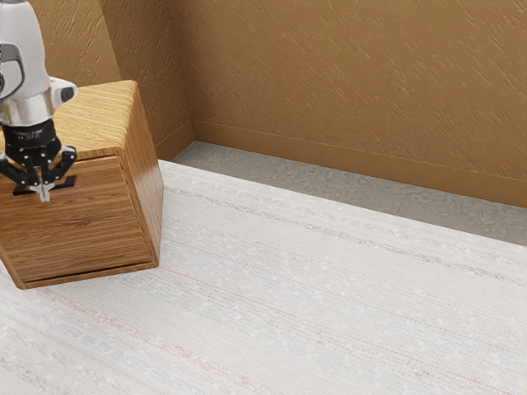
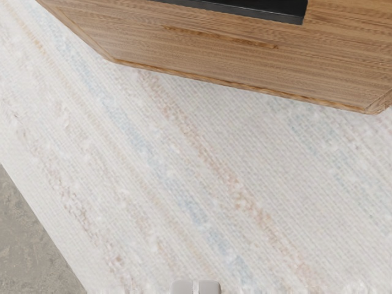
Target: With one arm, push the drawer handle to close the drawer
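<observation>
In the exterior view my gripper (image 1: 44,196) points down in front of the wooden cabinet (image 1: 145,177), its two fingertips together and nothing held. Behind it, the black handle (image 1: 67,182) is partly covered on the upper part of the drawer front (image 1: 82,226). That front looks about level with the cabinet's frame. The wrist view has the fingertips side by side as my shut gripper (image 2: 195,286), with the black handle (image 2: 257,8) and the wooden drawer front (image 2: 245,58) apart from them. Whether any other part of the hand touches the handle, I cannot tell.
A pale striped cloth-like surface (image 1: 313,288) spreads out under and around the cabinet. Past its far edge lie a grey floor (image 1: 272,177) and a brown textured wall (image 1: 354,82). The arm (image 1: 25,74) comes down at the exterior view's upper left.
</observation>
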Controlling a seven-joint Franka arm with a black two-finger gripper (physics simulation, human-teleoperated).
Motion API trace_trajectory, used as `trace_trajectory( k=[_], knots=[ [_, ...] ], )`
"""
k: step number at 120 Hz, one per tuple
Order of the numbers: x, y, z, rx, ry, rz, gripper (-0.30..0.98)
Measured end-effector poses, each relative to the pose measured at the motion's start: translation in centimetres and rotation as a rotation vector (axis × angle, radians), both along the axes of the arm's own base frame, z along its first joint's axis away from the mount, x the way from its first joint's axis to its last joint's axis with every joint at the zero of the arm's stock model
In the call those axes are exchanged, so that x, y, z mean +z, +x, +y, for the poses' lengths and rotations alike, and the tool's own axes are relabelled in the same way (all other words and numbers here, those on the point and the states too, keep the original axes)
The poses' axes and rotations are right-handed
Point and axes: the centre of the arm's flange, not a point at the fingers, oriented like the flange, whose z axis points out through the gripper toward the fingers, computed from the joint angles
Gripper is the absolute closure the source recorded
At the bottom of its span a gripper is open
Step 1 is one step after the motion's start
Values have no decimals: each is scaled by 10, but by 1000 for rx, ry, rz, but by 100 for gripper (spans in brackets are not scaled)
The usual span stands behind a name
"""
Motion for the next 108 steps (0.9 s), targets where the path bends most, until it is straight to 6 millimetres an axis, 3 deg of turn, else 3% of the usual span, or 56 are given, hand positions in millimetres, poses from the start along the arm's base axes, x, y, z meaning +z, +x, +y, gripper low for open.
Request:
trace_trajectory(
  k=[23, 47, 52, 65, 79, 92, 108],
  knots=[
    [14, -7, -88, -194, -38, 6, 79],
    [27, -12, -144, -374, -82, 16, 78],
    [32, -11, -153, -413, -84, 12, 73],
    [43, -8, -170, -491, -103, 4, 48],
    [69, -7, -191, -570, -113, -32, 28],
    [84, 10, -189, -589, -124, -47, 17],
    [72, 33, -177, -587, -127, -10, 9]
  ],
)
